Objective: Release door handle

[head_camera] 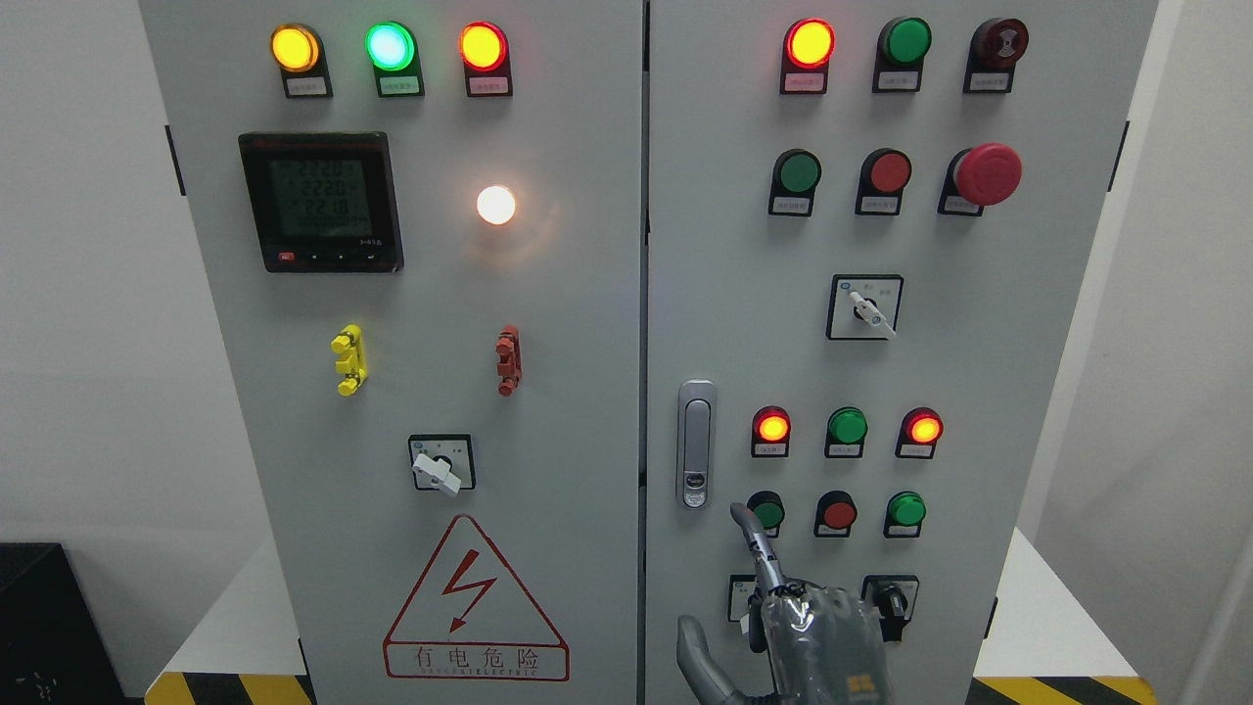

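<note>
A grey metal cabinet (548,294) fills the view, with two flat doors that meet at a vertical seam in the middle. The door handle (696,444), a slim silver oval with a keyhole at its lower end, sits upright on the right door just beside the seam, and nothing touches it. Below and to the right of it one hand (783,612) rises from the bottom edge, grey and glossy as if wrapped in a plastic cover; its arm comes up near the middle, and it is my right hand. The hand is closed and holds nothing: one finger (752,537) points up toward the lower buttons, apart from the handle, and the thumb (697,651) stands out to the left, partly cut off. The left door carries three lit round lamps in a top row, one white lamp (495,205), one black digital meter (321,202) with digits too small to read, one yellow clip (348,359), one red clip (508,360), one rotary switch (441,463) and a red triangular warning sign (475,602). The right door has a red mushroom stop button (987,174), many round lamps and buttons, and a rotary switch (864,307); two more selectors at the bottom are partly hidden behind the hand.
</note>
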Controlling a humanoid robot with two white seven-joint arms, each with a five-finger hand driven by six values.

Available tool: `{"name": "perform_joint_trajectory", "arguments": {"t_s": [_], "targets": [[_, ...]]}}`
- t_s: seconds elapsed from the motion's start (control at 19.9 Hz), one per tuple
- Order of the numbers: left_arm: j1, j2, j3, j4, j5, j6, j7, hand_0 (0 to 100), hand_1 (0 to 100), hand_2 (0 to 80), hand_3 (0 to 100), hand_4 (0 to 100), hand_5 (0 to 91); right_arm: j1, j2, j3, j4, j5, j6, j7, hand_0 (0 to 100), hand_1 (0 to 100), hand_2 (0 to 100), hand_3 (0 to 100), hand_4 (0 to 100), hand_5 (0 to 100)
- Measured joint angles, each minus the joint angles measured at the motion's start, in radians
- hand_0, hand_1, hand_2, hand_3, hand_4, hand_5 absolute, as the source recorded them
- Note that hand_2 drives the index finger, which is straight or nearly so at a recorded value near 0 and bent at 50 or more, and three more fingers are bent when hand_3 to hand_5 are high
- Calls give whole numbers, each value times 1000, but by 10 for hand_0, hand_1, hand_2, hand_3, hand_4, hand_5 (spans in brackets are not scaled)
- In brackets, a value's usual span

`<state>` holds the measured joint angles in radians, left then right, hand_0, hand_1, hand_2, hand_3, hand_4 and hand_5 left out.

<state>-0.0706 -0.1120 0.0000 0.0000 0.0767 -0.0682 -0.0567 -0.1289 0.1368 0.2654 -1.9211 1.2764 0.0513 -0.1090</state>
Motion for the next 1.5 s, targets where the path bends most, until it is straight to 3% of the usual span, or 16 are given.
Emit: {"name": "perform_joint_trajectory", "arguments": {"t_s": [0.35,1.5], "targets": [[0,0,0,0,0,0,-1,0,0,26,85,12,0,-53,1,13,61,87,51,3,424,294,1,1000,992,991],[0,0,0,0,0,0,-2,0,0,26,85,12,0,-143,2,31,172,146,84,4,403,291,10,1000,990,991]]}}
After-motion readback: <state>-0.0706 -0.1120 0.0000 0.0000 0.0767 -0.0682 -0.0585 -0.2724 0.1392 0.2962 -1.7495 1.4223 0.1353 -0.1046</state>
